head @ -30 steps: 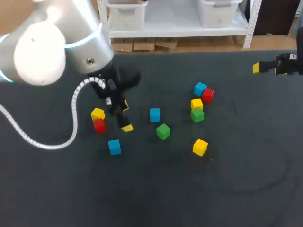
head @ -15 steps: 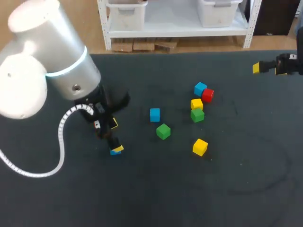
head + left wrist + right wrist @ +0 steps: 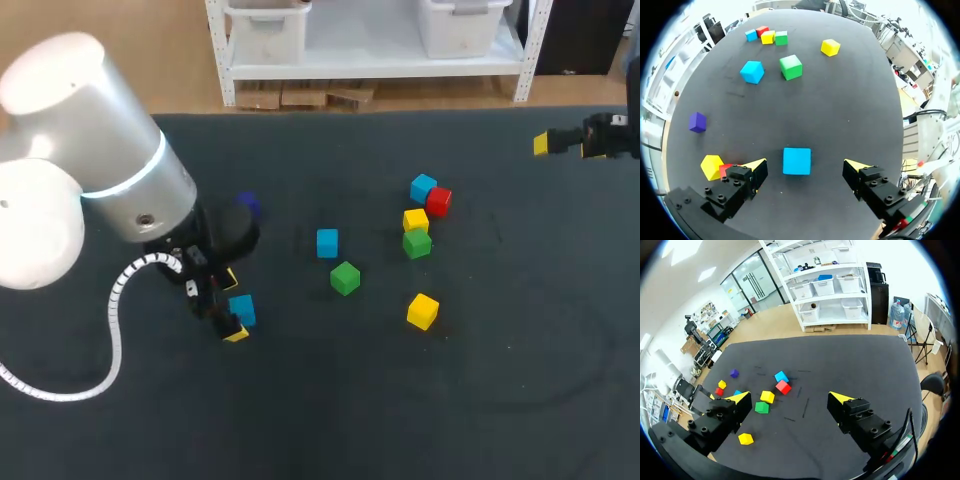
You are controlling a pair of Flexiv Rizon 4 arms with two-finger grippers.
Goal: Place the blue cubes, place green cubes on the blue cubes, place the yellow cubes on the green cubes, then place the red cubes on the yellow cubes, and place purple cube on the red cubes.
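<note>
The dark table [image 3: 520, 340] carries a near blue cube [image 3: 241, 309], a middle blue cube [image 3: 327, 242], a single green cube [image 3: 345, 278], a single yellow cube [image 3: 422, 311], a purple cube [image 3: 247, 205] and a far group [image 3: 416, 220] of four cubes close together.

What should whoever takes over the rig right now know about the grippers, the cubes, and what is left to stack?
Left gripper: open, straddling a blue cube, not gripping it.
Right gripper: open, empty, by the right edge of the table.
The purple cube sits near the left arm; the rest lie unstacked on the table.
Done: nothing stacked.
Left: all layers, blue up to purple.
</note>
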